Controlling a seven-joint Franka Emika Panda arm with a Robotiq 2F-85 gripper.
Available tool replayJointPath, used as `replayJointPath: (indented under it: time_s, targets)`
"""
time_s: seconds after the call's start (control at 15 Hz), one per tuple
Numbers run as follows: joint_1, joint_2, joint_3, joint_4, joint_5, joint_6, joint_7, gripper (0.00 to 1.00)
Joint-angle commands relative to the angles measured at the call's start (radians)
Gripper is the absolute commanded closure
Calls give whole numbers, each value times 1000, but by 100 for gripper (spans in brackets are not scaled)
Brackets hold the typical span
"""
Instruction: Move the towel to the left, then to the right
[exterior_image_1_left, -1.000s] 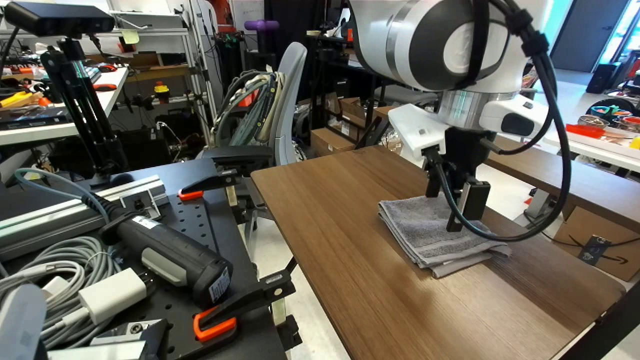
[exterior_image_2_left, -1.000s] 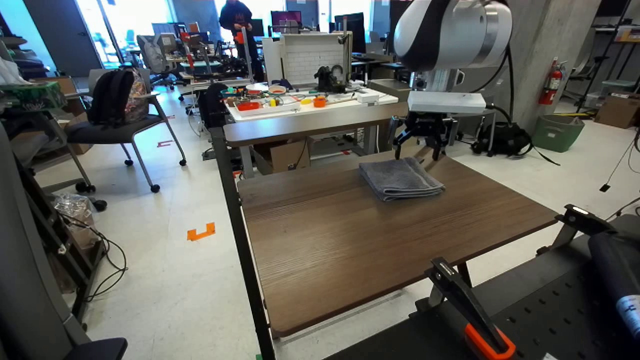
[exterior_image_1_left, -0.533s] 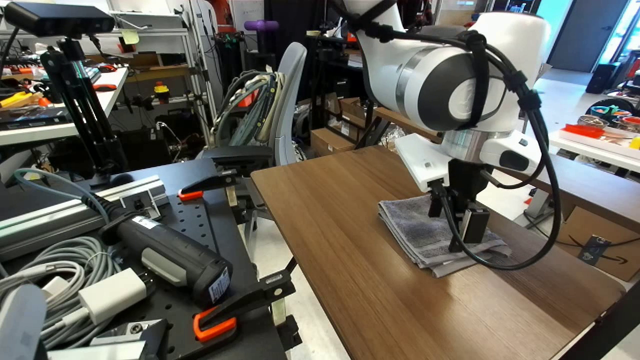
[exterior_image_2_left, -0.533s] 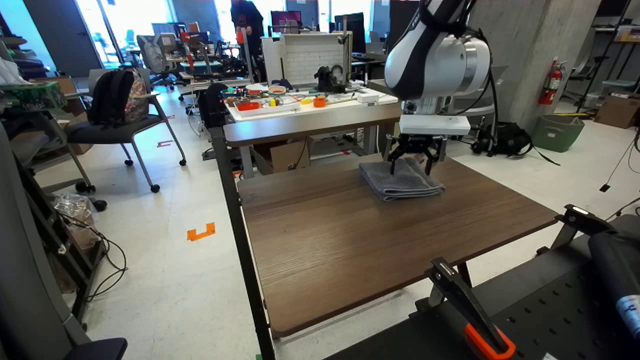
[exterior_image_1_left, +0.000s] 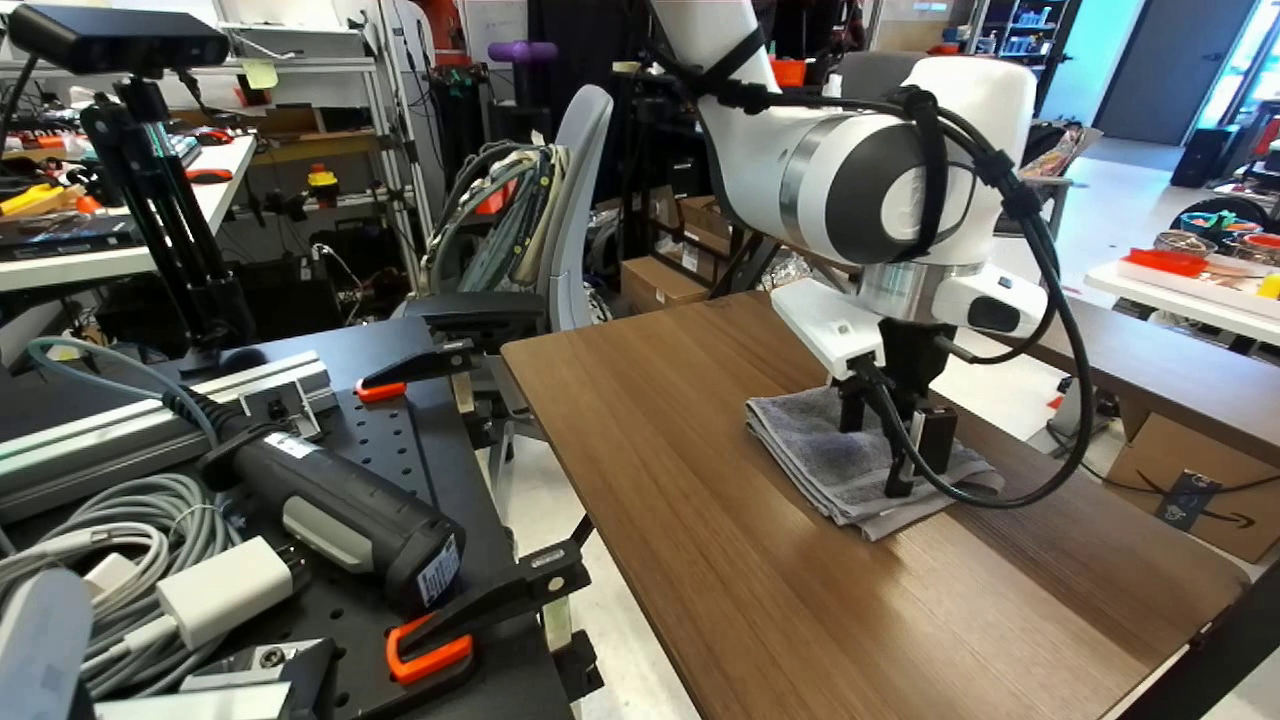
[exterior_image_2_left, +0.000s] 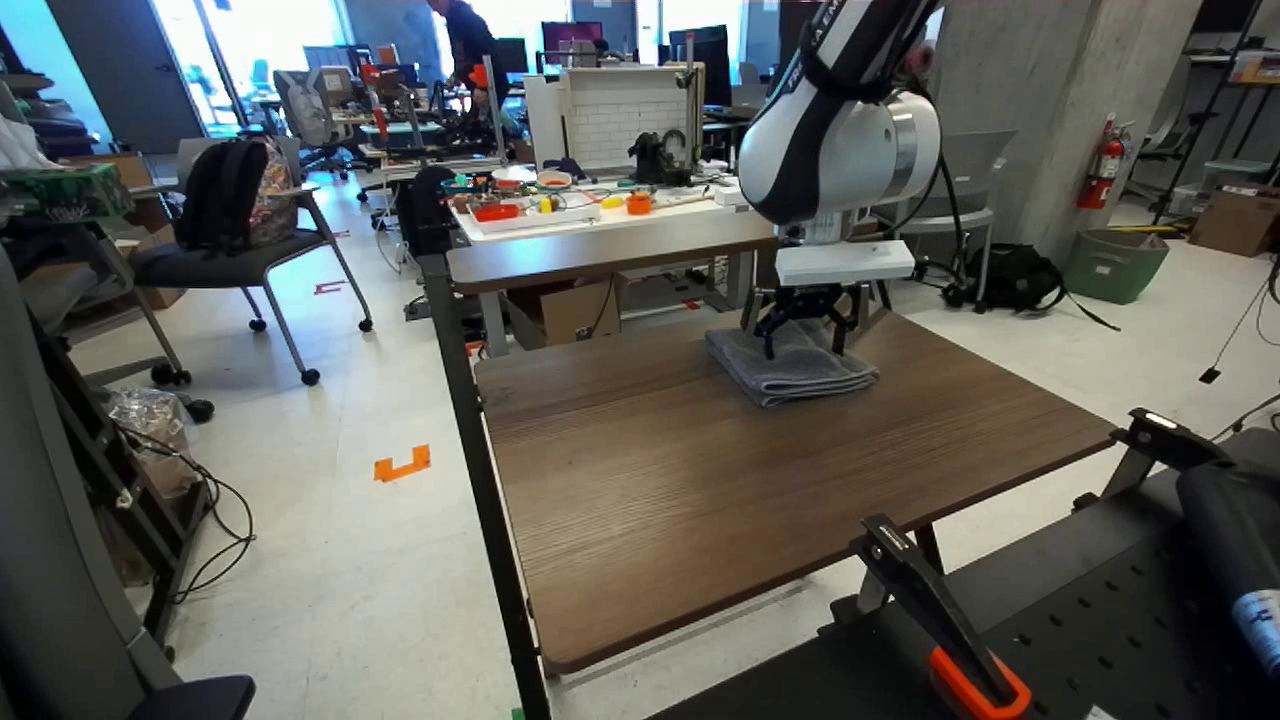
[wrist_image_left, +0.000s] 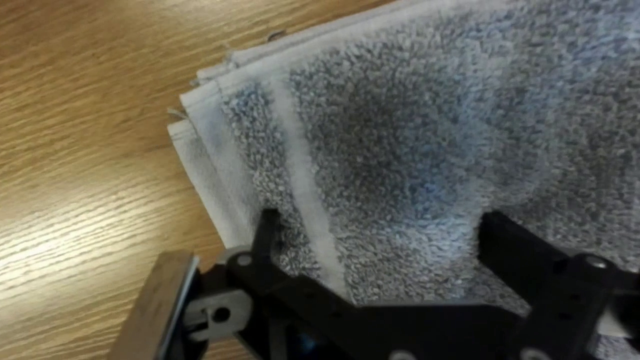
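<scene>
A folded grey towel lies on the brown wooden table. The towel shows in both exterior views and fills much of the wrist view. My gripper is black and points down onto the towel in both exterior views. In the wrist view the gripper has its fingers wide apart, with flat towel between them. The fingertips appear to rest on the towel's top face. One fingertip is near its striped edge. No fabric is pinched.
A black pegboard table with orange clamps, a black handheld tool and coiled cables stands beside the wooden table. A black post rises along a table edge. Another brown table stands behind. A grey chair is near.
My gripper has come down from above onto the towel and then shifted left in both exterior views. The towel has slid slightly the same way with it.
</scene>
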Motion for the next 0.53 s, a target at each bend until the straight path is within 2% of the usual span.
replayJointPath:
  time_s: [0.0, 0.47]
  targets:
    - [73, 36, -30, 12, -48, -8, 2, 0]
    - [184, 26, -29, -44, -110, 16, 4, 0]
